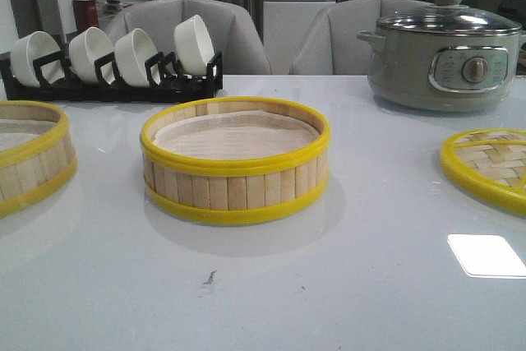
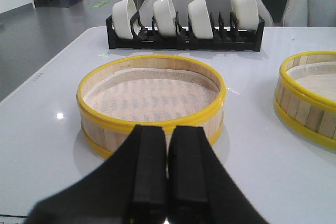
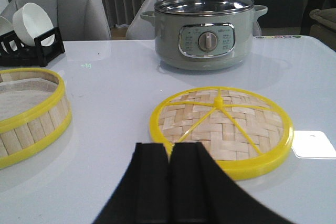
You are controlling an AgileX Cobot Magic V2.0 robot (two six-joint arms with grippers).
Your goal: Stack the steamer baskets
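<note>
One steamer basket [image 1: 236,162] stands in the middle of the white table, with slat walls, yellow rims and a pale cloth liner. A second alike basket [image 1: 29,156] stands at the left edge, partly cut off. In the left wrist view the left basket [image 2: 151,100] lies just beyond my left gripper [image 2: 167,129], which is shut and empty; the middle basket [image 2: 310,95] shows at the side. My right gripper [image 3: 169,148] is shut and empty, just short of the woven lid [image 3: 223,126]; the middle basket [image 3: 29,114] shows at the side. Neither gripper shows in the front view.
A flat woven bamboo lid [image 1: 489,166] with a yellow rim lies at the right. A grey electric pot [image 1: 444,51] with a glass lid stands at the back right. A black rack [image 1: 111,80] with several white bowls stands at the back left. Grey chairs stand behind the table.
</note>
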